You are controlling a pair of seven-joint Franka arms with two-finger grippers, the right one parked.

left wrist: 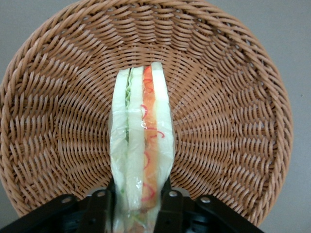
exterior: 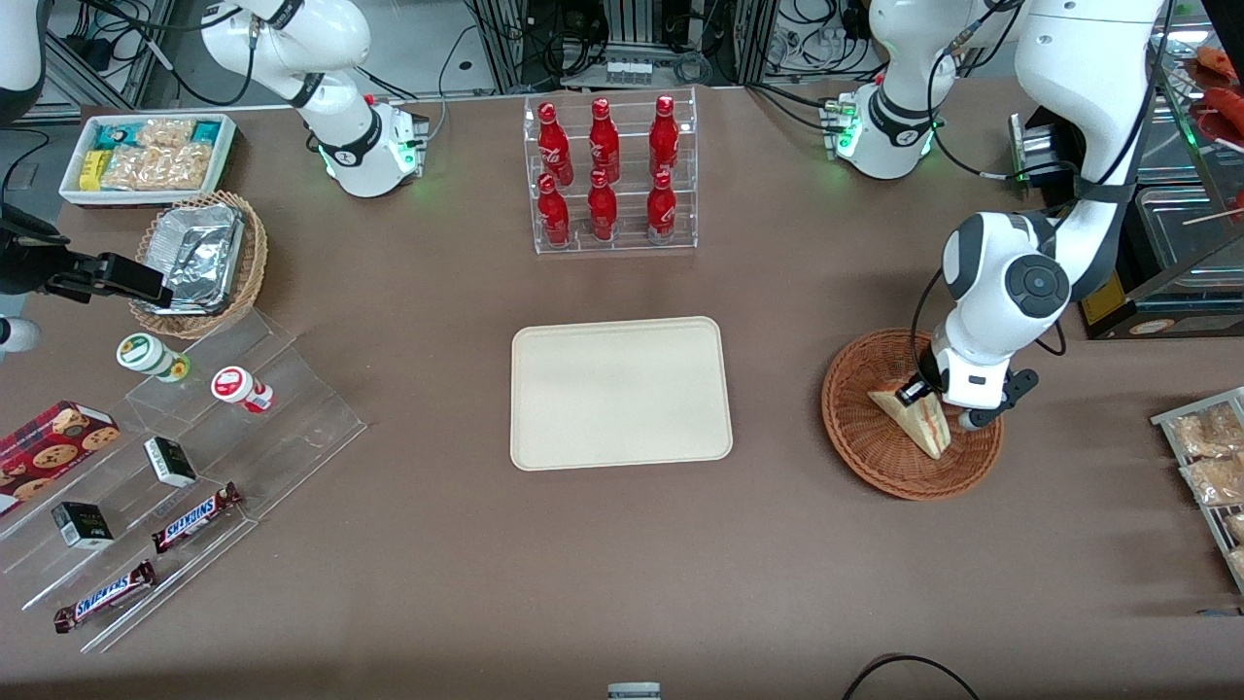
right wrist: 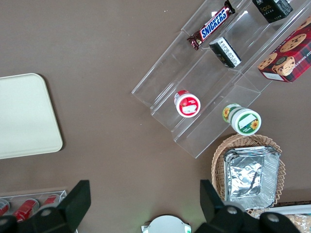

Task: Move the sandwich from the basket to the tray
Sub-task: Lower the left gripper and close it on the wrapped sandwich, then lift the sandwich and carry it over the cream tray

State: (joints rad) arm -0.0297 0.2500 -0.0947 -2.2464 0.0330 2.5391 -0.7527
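Gripper (left wrist: 134, 206) clamped on sandwich (left wrist: 141, 145) at its wide end, inside basket (left wrist: 233, 121), for lifting across to bare tray (exterior: 620, 391).

The one brand that reads clearly is "SNICKERS", in blue letters on white, on two brown candy bars (exterior: 195, 517) (exterior: 105, 596) lying on the clear stepped stand (exterior: 185, 467) near the surface's corner at the parked arm's end. The right wrist view shows the same word on one such bar (right wrist: 212, 24). Print on the small dark boxes (exterior: 170, 461), the red cookie box (exterior: 53, 442), the two cups and the red bottles (exterior: 604, 141) is too small to read.
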